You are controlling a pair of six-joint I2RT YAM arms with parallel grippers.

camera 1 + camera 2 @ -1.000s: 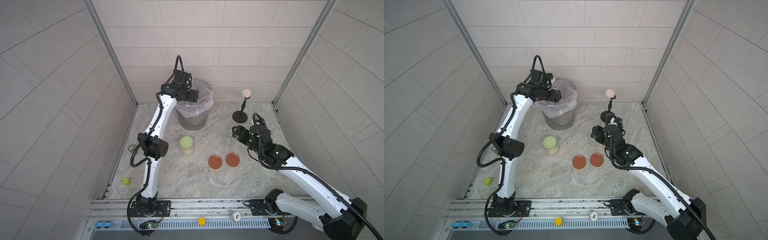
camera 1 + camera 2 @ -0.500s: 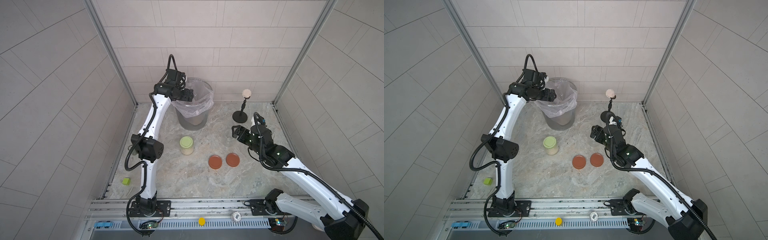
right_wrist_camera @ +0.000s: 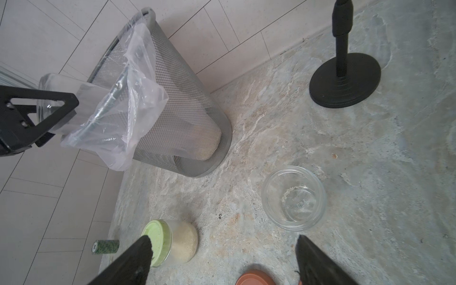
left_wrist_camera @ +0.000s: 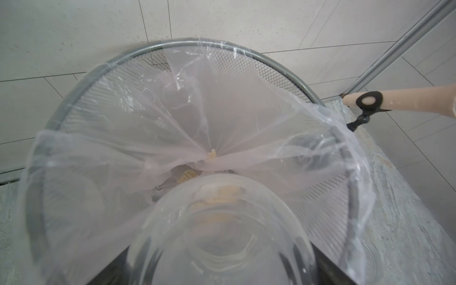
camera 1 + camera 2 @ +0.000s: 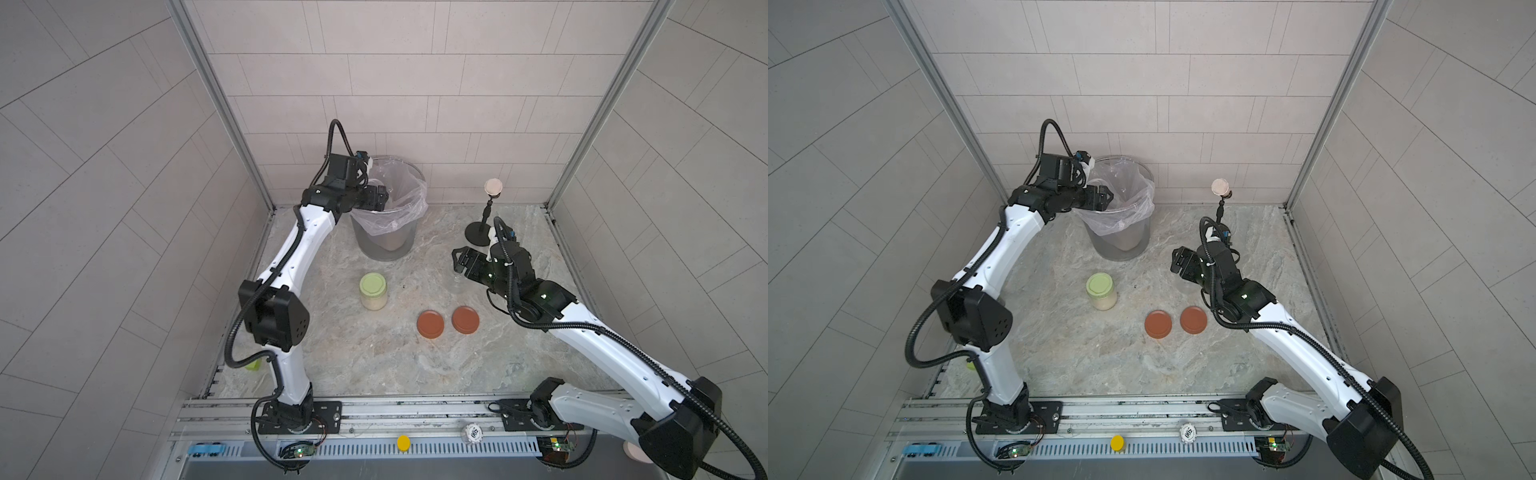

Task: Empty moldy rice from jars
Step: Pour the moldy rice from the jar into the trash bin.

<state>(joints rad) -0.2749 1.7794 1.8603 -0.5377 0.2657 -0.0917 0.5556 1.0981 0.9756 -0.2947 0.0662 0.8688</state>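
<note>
left fingers (image 3: 37, 94) clamp lidless clear glass jar (image 4: 222, 234), tipped over lined grey mesh bin (image 3: 187, 81); off-white moldy rice (image 3: 204, 145) heaped inside. right fingers (image 3: 133, 261) spread, empty, above second empty glass jar (image 3: 293, 197) on tabletop (image 3: 370, 172).

Pale grey tiled walls (image 5: 415, 62), marbled stone floor (image 5: 374, 353), metal corner posts (image 5: 222, 104), aluminium front rail (image 5: 395, 409)

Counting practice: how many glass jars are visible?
3: a jar in the left gripper at the bin, an empty jar near the right gripper, a green-lidded jar mid-table.
</note>
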